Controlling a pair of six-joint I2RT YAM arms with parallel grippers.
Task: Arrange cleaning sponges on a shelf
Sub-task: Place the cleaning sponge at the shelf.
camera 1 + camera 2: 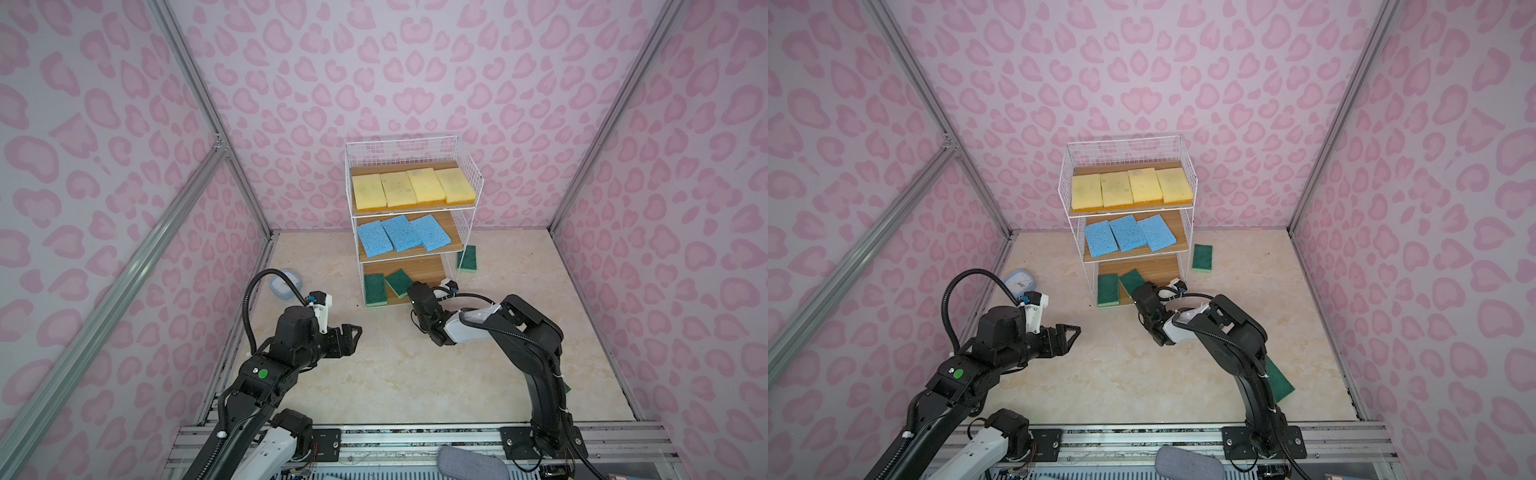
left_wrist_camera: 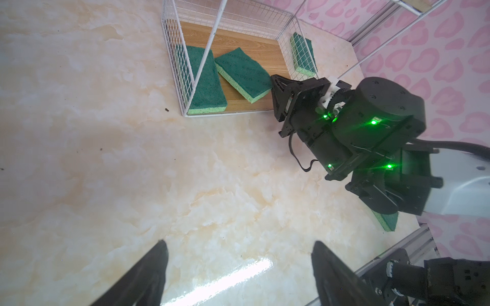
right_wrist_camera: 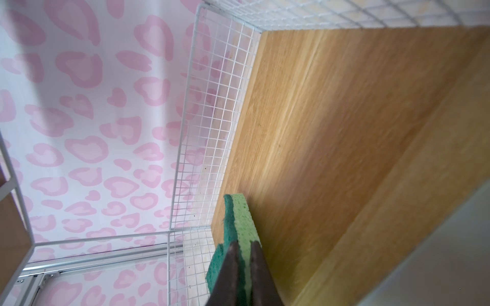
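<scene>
The shelf (image 1: 401, 143) stands at the back, seen in both top views. Several yellow sponges (image 1: 413, 187) fill its top tier, and three blue sponges (image 1: 401, 235) lie on the middle one. On the bottom board one green sponge (image 2: 204, 79) lies flat. A second green sponge (image 2: 241, 74) rests askew beside it, and my right gripper (image 3: 242, 245) is shut on its right corner (image 3: 238, 220). A third green sponge (image 1: 467, 258) lies on the floor right of the rack. Another green sponge (image 1: 1277, 380) lies under my right arm. My left gripper (image 2: 238, 243) hangs open over bare floor, holding nothing.
A small light-blue clock (image 1: 284, 284) lies on the floor left of the rack, behind my left arm. Pink patterned walls with aluminium posts close in three sides. A metal rail (image 1: 415, 436) runs along the front edge.
</scene>
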